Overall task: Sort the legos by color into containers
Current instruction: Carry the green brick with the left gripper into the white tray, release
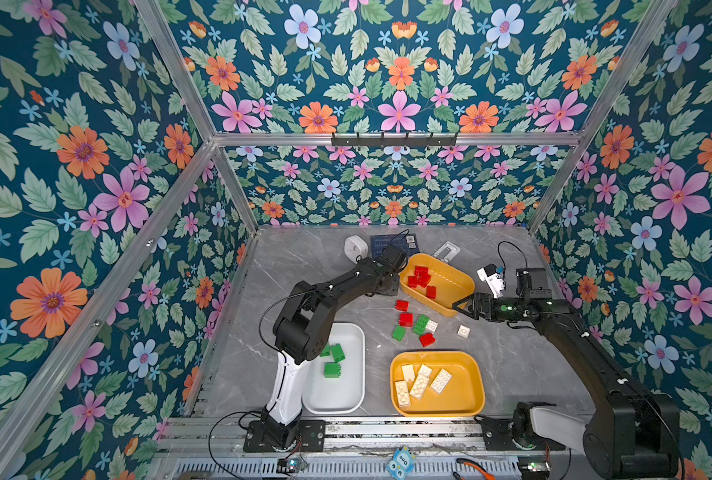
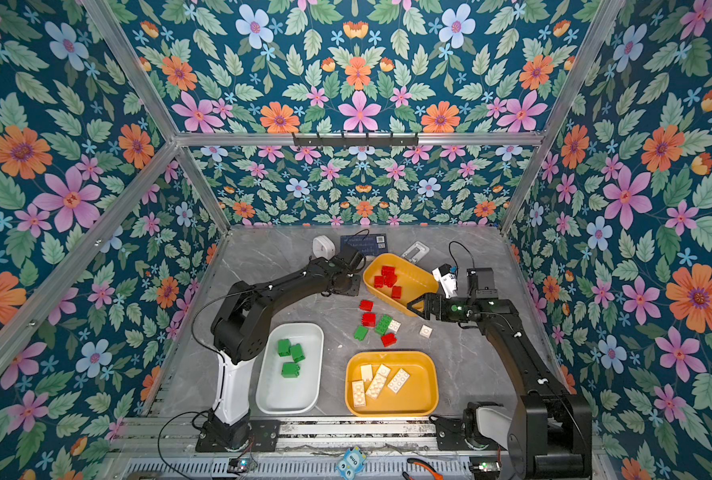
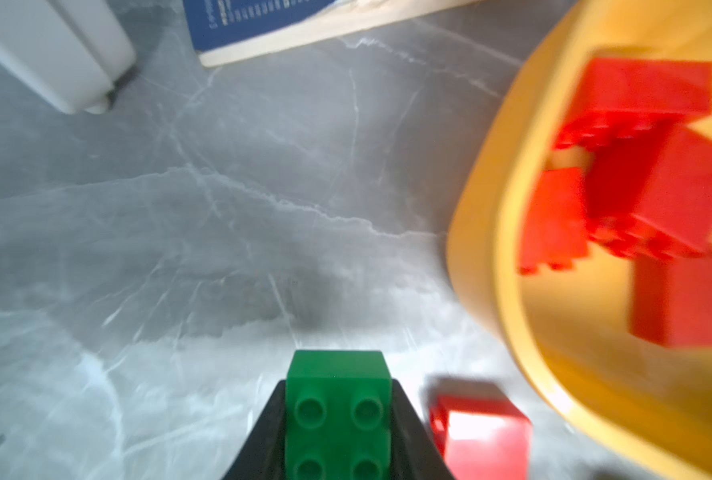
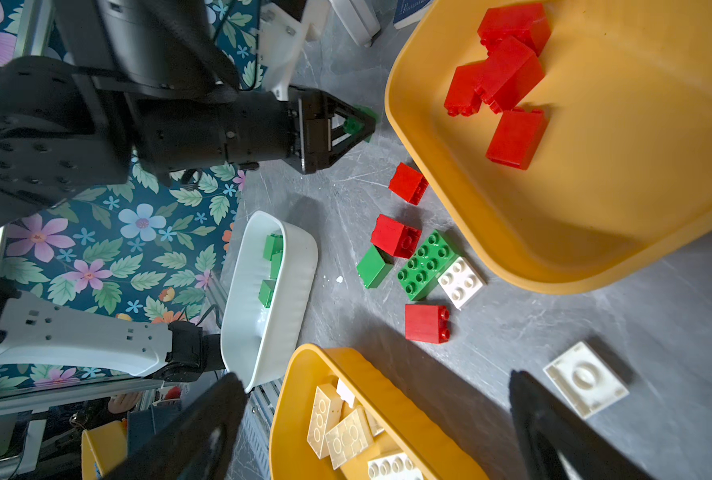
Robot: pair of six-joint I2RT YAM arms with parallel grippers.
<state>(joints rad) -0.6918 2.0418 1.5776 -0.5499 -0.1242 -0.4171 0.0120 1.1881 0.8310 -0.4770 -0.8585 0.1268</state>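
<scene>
Robot lab cell, aluminium frame (image 1: 395, 139), floral panels (image 1: 400, 62)

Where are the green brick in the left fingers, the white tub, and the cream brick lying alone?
green brick (image 3: 337, 411): left wrist view, its studded face.
white tub (image 2: 289, 395): a top view, bare floor.
cream brick (image 4: 586, 379): right wrist view, its upward face.

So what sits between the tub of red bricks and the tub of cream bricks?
Seven loose bricks on the table, seen in both top views: three red, two green, two cream.

A white gadget (image 1: 355, 248) sits beside a dark QR card (image 1: 387, 242).
</scene>
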